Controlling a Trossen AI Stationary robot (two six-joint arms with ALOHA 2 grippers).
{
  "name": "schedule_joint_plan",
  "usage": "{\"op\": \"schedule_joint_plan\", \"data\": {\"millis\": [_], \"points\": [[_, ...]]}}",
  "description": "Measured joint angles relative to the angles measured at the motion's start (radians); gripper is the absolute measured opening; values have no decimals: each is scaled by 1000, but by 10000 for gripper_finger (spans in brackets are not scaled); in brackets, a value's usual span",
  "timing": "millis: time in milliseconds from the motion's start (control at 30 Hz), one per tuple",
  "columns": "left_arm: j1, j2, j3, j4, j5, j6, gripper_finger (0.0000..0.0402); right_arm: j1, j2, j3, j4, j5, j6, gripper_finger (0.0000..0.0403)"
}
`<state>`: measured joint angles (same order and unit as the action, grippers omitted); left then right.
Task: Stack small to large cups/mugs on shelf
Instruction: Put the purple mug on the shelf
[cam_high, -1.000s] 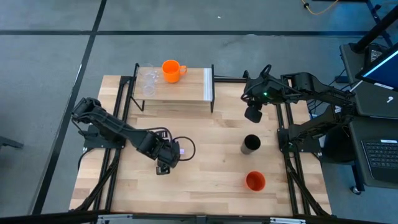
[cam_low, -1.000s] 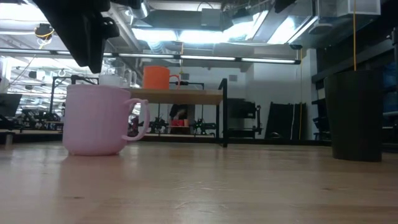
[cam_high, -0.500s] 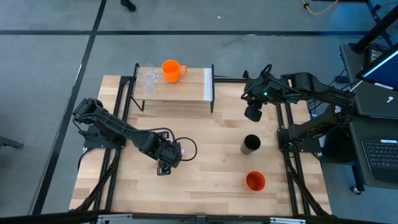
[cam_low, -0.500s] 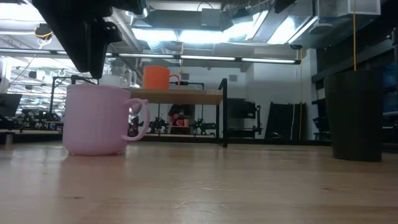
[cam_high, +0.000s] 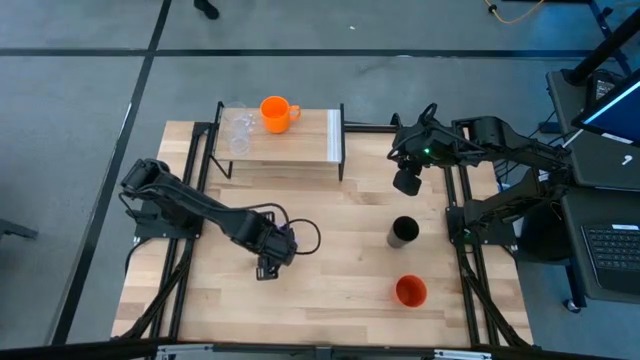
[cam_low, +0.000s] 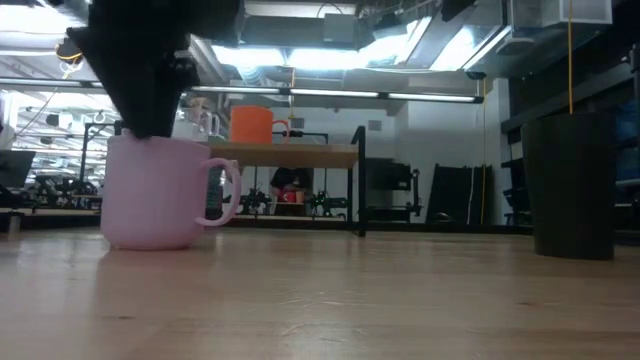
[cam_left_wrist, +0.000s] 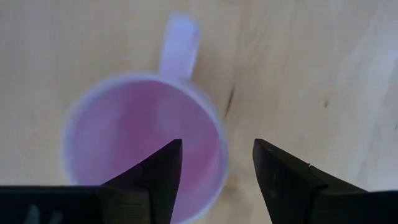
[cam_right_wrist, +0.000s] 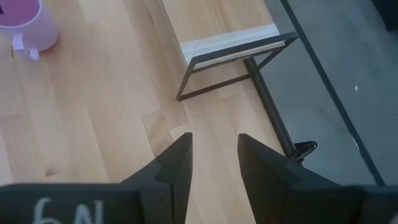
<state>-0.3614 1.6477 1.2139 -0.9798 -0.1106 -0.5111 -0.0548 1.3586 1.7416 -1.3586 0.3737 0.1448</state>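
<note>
Lowered since a second ago, my left gripper (cam_left_wrist: 216, 163) now straddles the lilac mug's (cam_left_wrist: 143, 146) rim near the table's middle, fingers spread. My right gripper (cam_right_wrist: 214, 162), partly parted and empty, waits beside the shelf (cam_high: 300, 140).

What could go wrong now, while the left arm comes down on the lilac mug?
1. The left gripper straddles the lilac mug's rim, open, near its edge; closing off-centre might tip it.
2. The shelf already holds two glasses and an orange mug; placing another there might knock them.
</note>
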Motion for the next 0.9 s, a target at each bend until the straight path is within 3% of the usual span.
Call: {"op": "schedule_joint_plan", "data": {"millis": [567, 900], "points": [[15, 2, -223, 207, 60, -3, 192, 0, 0, 0, 0, 0, 0, 129], [16, 2, -232, 234, 62, -2, 162, 0, 0, 0, 0, 1, 0, 129]]}}
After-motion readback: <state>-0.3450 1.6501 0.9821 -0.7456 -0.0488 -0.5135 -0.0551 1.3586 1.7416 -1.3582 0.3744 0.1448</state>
